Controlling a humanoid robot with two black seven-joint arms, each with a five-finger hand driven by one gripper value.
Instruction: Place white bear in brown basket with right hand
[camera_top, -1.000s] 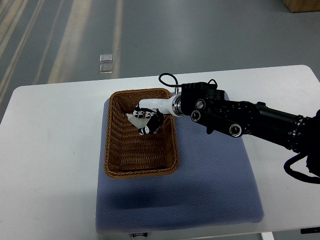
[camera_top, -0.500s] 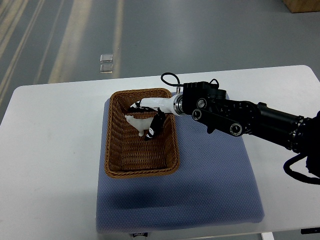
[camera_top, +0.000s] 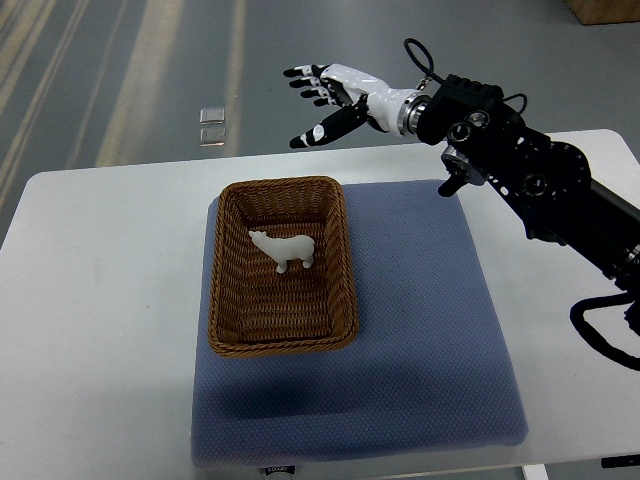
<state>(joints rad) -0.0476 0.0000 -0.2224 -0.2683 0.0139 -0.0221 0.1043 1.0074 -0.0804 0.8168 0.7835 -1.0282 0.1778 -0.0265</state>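
Observation:
The white bear (camera_top: 283, 249) stands upright inside the brown wicker basket (camera_top: 221, 318), in its upper half, head toward the left. My right hand (camera_top: 322, 100) is raised high above and behind the basket, beyond the table's far edge, with its fingers spread and nothing in them. Its black arm (camera_top: 530, 180) comes in from the right edge. No left arm shows.
The basket sits on a blue-grey mat (camera_top: 430, 330) laid over a white table (camera_top: 90, 330). Two small clear squares (camera_top: 211, 125) lie on the grey floor past the table. A black cable (camera_top: 600, 325) loops at the right edge.
My right hand let go of the bear in the basket, then lifted up and back out of the basket with fingers spread. The bear now stands free.

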